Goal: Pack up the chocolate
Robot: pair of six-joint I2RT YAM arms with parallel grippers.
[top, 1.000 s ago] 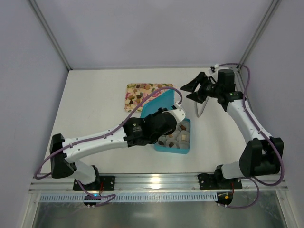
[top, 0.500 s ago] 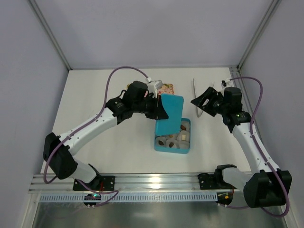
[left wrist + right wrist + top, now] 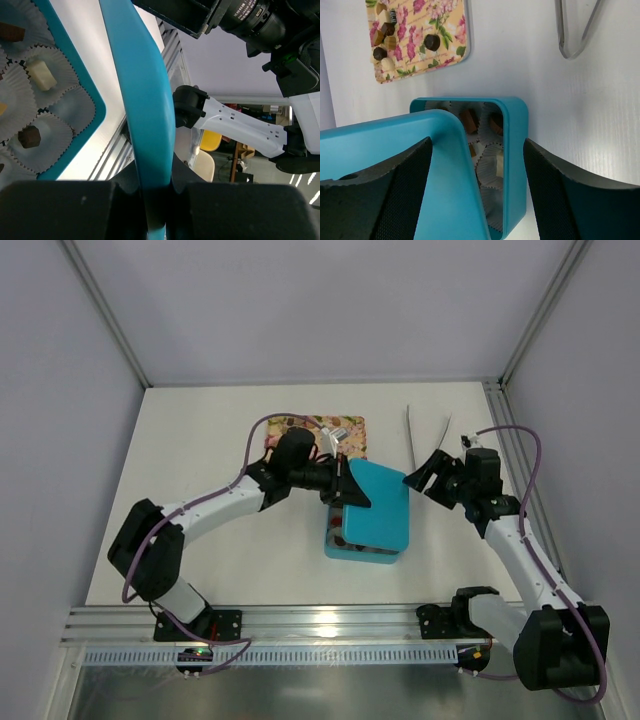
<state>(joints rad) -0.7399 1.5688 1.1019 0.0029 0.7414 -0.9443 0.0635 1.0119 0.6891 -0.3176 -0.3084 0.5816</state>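
Note:
A teal lid [image 3: 380, 505] hangs tilted over the teal box [image 3: 362, 551] and hides most of it from above. My left gripper [image 3: 338, 483] is shut on the lid's edge [image 3: 150, 150]. Inside the box [image 3: 516, 150], chocolate pieces sit in white crinkled cups: a dark piece [image 3: 30, 135], a cream piece [image 3: 42, 75], a brown piece [image 3: 468, 120]. More chocolate [image 3: 432, 42] lies on the flowered tray [image 3: 310, 429]. My right gripper [image 3: 424, 478] is open, just right of the lid; its fingers [image 3: 405, 190] straddle the lid's corner and the box's end.
Metal tongs [image 3: 424, 436] lie on the table behind the right gripper, also in the right wrist view as tongs [image 3: 576, 30]. The flowered tray [image 3: 445, 20] sits just beyond the box. The metal rail [image 3: 330, 620] runs along the near edge.
The left arm swung the lid from standing upright at the box's far end to lying tilted over the box. The right gripper moved down and toward the near edge.

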